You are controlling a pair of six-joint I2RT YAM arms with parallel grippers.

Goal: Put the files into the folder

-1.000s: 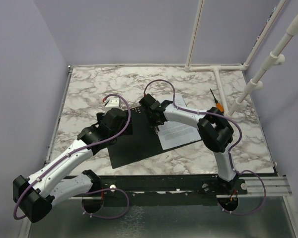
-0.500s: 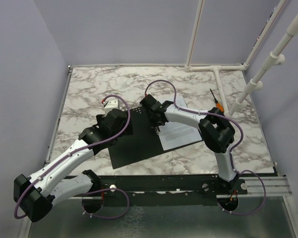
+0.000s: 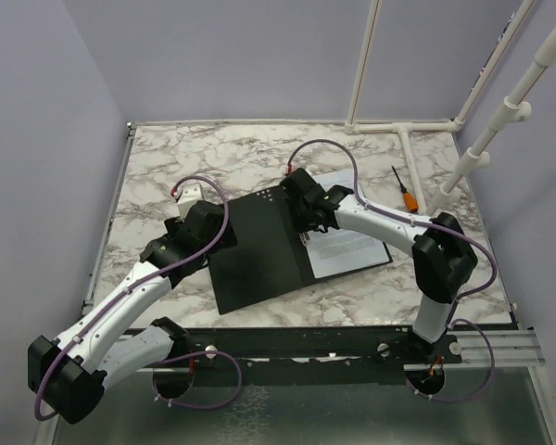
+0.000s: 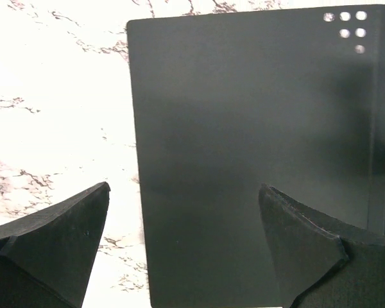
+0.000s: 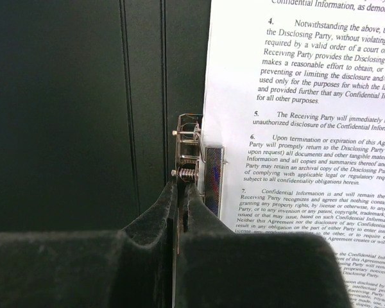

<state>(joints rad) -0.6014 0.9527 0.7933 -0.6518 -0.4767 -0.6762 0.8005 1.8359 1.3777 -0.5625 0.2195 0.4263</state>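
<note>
The folder (image 3: 259, 255) lies open on the marble table, black inner faces up. The files (image 3: 354, 243), white printed sheets, lie on its right half; I cannot tell how many. My right gripper (image 3: 306, 221) is shut on the lever of the metal clip (image 5: 190, 146) at the spine, beside the files' left edge (image 5: 308, 128); its fingertips (image 5: 181, 192) pinch the lever. My left gripper (image 3: 215, 236) is open and empty, hovering over the folder's left edge. In the left wrist view it (image 4: 183, 237) straddles that edge of the black face (image 4: 244, 141).
An orange-handled screwdriver (image 3: 403, 192) lies at the back right of the table. White pipe frames (image 3: 403, 130) stand along the back right edge and the right side (image 3: 482, 139). Marble top (image 4: 51, 96) shows left of the folder.
The right arm has stretched out to the right, and the folder with the files has shifted right and back. The left gripper has drawn back left to the folder's left edge.
</note>
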